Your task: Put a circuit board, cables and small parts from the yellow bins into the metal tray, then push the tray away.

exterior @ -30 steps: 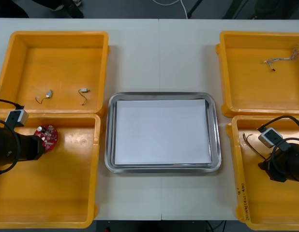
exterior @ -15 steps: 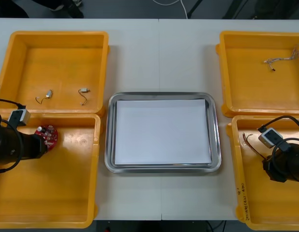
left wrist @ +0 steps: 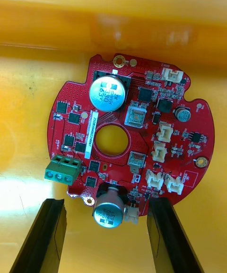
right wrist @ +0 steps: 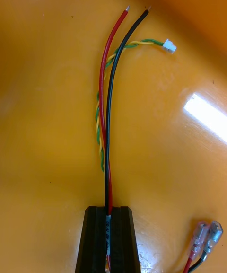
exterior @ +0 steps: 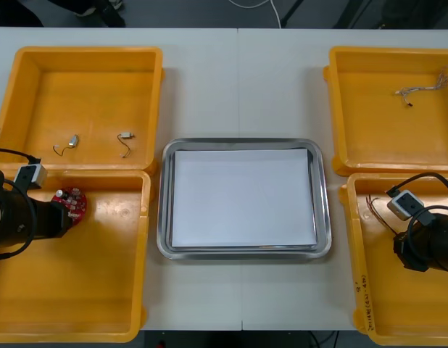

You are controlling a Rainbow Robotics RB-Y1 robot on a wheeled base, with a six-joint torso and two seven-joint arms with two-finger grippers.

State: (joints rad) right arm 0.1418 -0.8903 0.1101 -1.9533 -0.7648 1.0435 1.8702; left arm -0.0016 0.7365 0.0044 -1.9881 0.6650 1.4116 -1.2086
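A round red circuit board (left wrist: 127,136) (exterior: 70,202) lies flat in the near left yellow bin (exterior: 79,290), close to its far wall. My left gripper (left wrist: 106,204) (exterior: 59,215) stands open around the board's near edge, one finger (left wrist: 45,235) on each side. In the near right yellow bin (exterior: 369,290), my right gripper (right wrist: 108,209) (exterior: 399,246) is shut on a red and black cable pair (right wrist: 109,112) (exterior: 375,209). A twisted yellow and green cable (right wrist: 100,131) lies on the bin floor beneath that pair. The metal tray (exterior: 166,199), white inside, sits between the bins.
Two small metal parts (exterior: 72,141) (exterior: 125,138) lie in the far left yellow bin (exterior: 86,54). A thin cable (exterior: 423,88) lies in the far right yellow bin (exterior: 340,109). Red and black connector ends (right wrist: 204,240) rest beside my right fingers.
My right gripper has shut on the red and black cable pair. The left arm has barely moved, its fingers still open at the board.
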